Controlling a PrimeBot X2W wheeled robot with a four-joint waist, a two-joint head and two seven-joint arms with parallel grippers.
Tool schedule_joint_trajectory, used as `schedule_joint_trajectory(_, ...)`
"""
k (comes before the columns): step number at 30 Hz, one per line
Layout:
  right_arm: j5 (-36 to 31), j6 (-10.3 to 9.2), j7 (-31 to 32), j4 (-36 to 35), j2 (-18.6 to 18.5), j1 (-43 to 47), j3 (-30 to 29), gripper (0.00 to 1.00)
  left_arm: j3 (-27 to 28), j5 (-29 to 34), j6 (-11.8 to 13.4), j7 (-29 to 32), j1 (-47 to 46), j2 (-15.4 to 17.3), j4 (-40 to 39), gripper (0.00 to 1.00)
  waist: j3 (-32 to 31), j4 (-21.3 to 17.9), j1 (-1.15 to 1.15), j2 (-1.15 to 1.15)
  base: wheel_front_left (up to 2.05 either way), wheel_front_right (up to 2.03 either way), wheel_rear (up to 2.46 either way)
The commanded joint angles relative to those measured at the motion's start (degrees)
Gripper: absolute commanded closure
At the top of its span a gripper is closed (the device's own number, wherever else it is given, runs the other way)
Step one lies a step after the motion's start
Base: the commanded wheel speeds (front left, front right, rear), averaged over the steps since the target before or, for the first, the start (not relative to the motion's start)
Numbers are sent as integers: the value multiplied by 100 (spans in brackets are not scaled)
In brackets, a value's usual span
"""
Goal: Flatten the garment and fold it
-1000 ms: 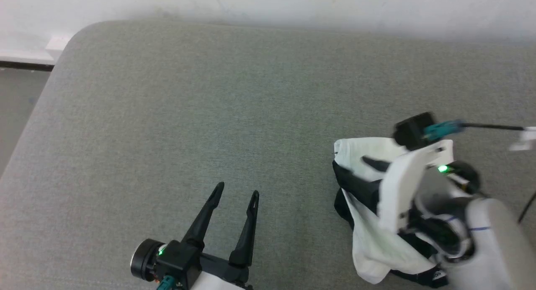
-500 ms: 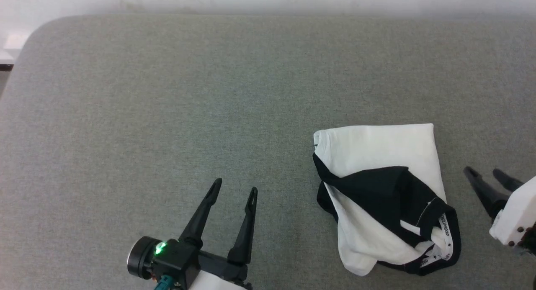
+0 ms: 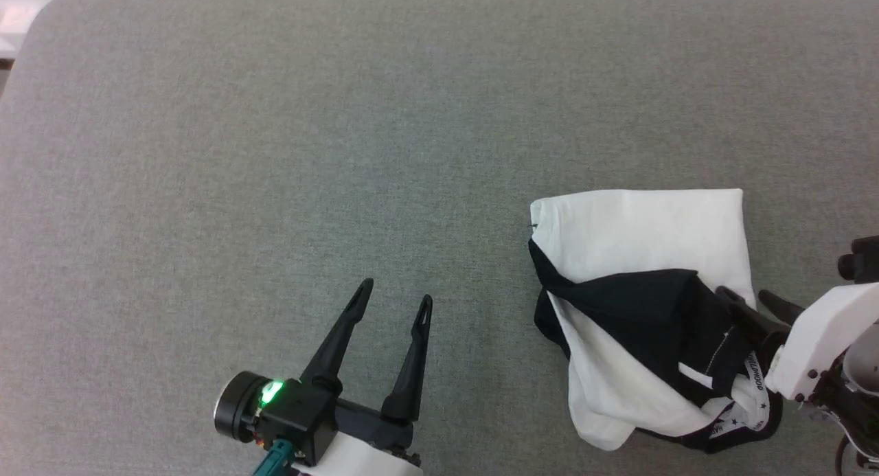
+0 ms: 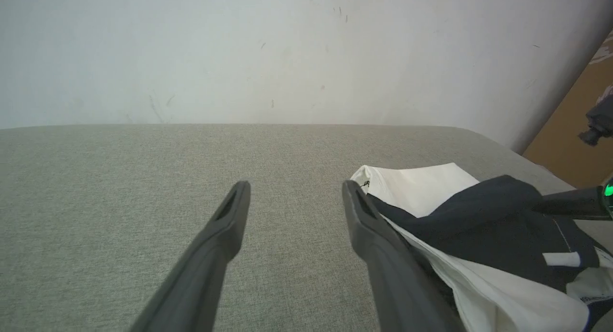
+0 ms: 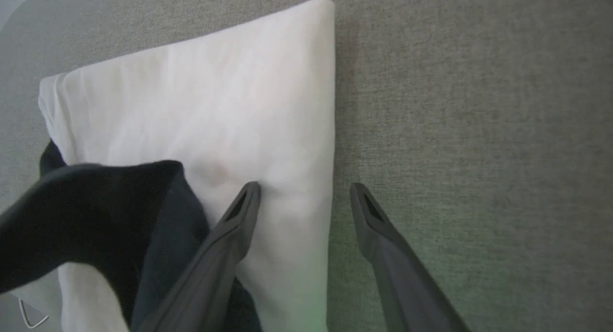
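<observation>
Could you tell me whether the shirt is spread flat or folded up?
Folded up, not spread: the shirt lies doubled over, black sleeve draped across the white.

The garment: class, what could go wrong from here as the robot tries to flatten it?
1. The open right gripper straddles the white edge of the garment; closing may pinch several layers, lifting a bundle.
2. The black sleeve draped across it could tangle.
3. The left gripper is apart, so the cloth may slide.

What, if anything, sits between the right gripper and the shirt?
Nothing visible. The open right gripper straddles the right edge of the shirt: one finger is over the white cloth, the other over the gray cushion. Whether it touches the cloth, I can't tell.
</observation>
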Motion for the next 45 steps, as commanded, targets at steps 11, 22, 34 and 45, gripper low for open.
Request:
schedule_joint_trajectory(11, -15, -5, 388, 420, -153, -83, 455, 0, -106, 37, 4, -22, -231, -50, 23, 0, 294, 166, -1, 0, 0, 0, 0)
schedule_joint_trajectory(22, -296, -5, -252, 599, -275, -317, 682, 100, -120, -26, -15, -45, -276, -30, 188, 0, 2, 118, -1, 0, 0, 0, 0)
schedule_joint_trajectory(34, -889, -5, -668, 378, -1746, -901, 1170, 100, -130, -102, -19, 15, -208, 66, 140, 0, -290, -452, -1, 0, 0, 0, 0)
schedule_joint_trajectory(45, -639, -5, -665, 825, -2511, -1526, 1003, 100, -213, 91, -13, 165, -570, 106, 27, 0, 464, -797, -1, 0, 0, 0, 0)
